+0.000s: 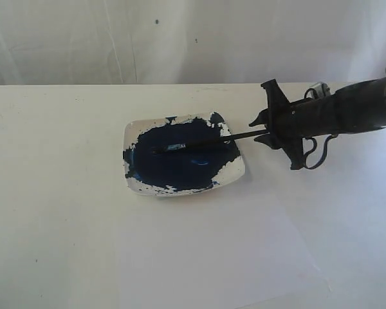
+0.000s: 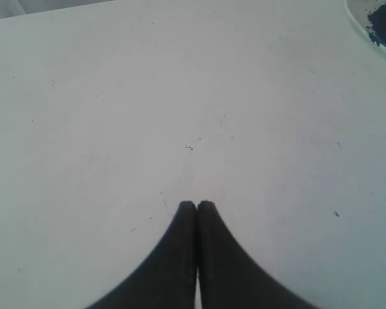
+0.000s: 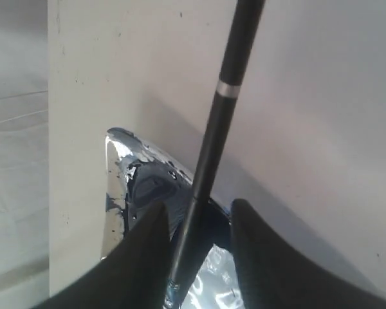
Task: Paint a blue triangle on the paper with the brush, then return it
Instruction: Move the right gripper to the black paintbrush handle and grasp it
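Right gripper (image 3: pixel 198 207): jaws parted, straddling the black handle of the brush (image 1: pixel 209 140). One finger is against the handle, with a gap at the other. The brush lies across the paint dish (image 1: pixel 130 135), its tip in the dark navy pool mid-worktop. The plain white paper (image 1: pixel 231 257) lies flat just beside the dish, toward the near edge. Left gripper (image 2: pixel 197 206): fingers pressed together, empty, over the bare worktop (image 2: pixel 83 129).

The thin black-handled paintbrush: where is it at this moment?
In the exterior view, the thin black-handled paintbrush lies across the white dish of navy paint, its handle end reaching right between the open fingers of the right gripper.
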`<state>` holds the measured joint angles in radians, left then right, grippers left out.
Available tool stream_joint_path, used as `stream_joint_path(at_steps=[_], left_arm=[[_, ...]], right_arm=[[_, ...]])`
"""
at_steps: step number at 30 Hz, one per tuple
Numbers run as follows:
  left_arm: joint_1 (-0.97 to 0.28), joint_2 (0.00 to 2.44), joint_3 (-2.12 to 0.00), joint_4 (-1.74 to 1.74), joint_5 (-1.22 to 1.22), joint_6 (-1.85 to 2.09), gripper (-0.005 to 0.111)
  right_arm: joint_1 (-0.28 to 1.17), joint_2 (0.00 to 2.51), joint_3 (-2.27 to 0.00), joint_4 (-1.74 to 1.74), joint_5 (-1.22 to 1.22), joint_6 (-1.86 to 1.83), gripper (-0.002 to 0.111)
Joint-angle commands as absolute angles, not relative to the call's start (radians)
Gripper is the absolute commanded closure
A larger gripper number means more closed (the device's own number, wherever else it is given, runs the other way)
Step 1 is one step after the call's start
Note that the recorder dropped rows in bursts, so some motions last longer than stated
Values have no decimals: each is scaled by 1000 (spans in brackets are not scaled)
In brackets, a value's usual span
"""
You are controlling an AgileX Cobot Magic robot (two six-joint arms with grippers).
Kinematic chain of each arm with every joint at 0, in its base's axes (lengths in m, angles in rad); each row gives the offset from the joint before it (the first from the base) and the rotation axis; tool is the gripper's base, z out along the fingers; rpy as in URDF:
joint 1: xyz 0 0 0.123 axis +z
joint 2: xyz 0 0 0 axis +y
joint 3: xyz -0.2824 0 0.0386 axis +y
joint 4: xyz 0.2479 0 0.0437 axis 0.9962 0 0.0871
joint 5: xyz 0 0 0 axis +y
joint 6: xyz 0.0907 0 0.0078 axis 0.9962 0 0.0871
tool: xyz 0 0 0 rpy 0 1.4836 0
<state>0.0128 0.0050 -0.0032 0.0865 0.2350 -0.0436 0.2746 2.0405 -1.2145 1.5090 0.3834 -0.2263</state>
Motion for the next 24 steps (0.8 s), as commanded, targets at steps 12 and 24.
stream_joint_path(at_steps=[12, 24], left_arm=[[17, 0, 0, 79, 237, -49, 107], [17, 0, 0, 79, 237, -49, 107]], right_arm=[[278, 2179, -1333, 1544, 367, -237, 77], [283, 2227, -1385, 1565, 370, -239, 77]])
